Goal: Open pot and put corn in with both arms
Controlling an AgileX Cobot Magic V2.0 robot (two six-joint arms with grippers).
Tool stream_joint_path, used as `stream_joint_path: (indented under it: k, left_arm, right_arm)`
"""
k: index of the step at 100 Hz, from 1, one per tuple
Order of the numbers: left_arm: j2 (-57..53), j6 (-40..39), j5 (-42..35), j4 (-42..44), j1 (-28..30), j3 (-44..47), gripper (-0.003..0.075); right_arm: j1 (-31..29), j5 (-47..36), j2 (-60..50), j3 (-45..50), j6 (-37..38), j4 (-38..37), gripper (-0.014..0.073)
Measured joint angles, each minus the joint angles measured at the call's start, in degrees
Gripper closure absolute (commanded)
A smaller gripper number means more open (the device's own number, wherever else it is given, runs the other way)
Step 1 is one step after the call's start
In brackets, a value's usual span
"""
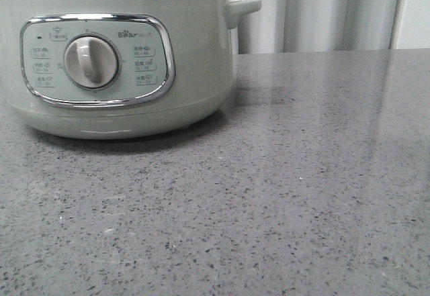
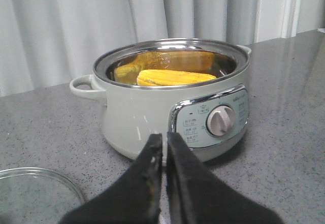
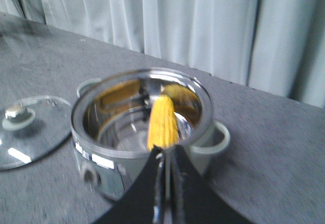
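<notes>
The pale grey-green pot (image 1: 134,74) stands at the far left of the front view, its dial facing the camera. Its lid is off. In the left wrist view the pot (image 2: 137,112) is open, and the yellow corn (image 2: 175,77) lies inside against the steel wall. The right wrist view, which is blurred, looks down into the pot (image 3: 84,137) and shows the corn (image 3: 162,122) leaning inside. My left gripper (image 2: 164,137) is shut and empty, low in front of the pot. My right gripper (image 3: 165,150) is shut and empty, above and short of the pot's rim. Neither gripper shows in the front view.
The glass lid (image 3: 25,132) with its knob lies flat on the grey speckled table (image 1: 302,175) beside the pot. Its edge also shows in the left wrist view (image 2: 30,193). A pale curtain (image 1: 322,7) hangs behind the table.
</notes>
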Motion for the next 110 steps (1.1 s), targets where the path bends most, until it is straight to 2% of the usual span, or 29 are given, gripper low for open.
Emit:
stream_joint_path:
  k: [18, 36, 110]
  left_arm:
    - [0.0, 0.0, -1.9, 0.0, 0.0, 1.9, 0.0739]
    - [0.0, 0.0, -3.4, -0.1, 0.0, 4.2, 0.0739]
    - [0.0, 0.0, -3.7, -0.1, 0.0, 5.5, 0.0739]
  right_arm:
    - [0.0, 2.8, -19.1, 14.3, 0.0, -3.2, 0.0664]
    - [0.0, 4.2, -30.4, 20.7, 0.0, -3.6, 0.0664]
    - [0.0, 5.1, -31.7, 21.5, 0.0, -3.6, 0.0666]
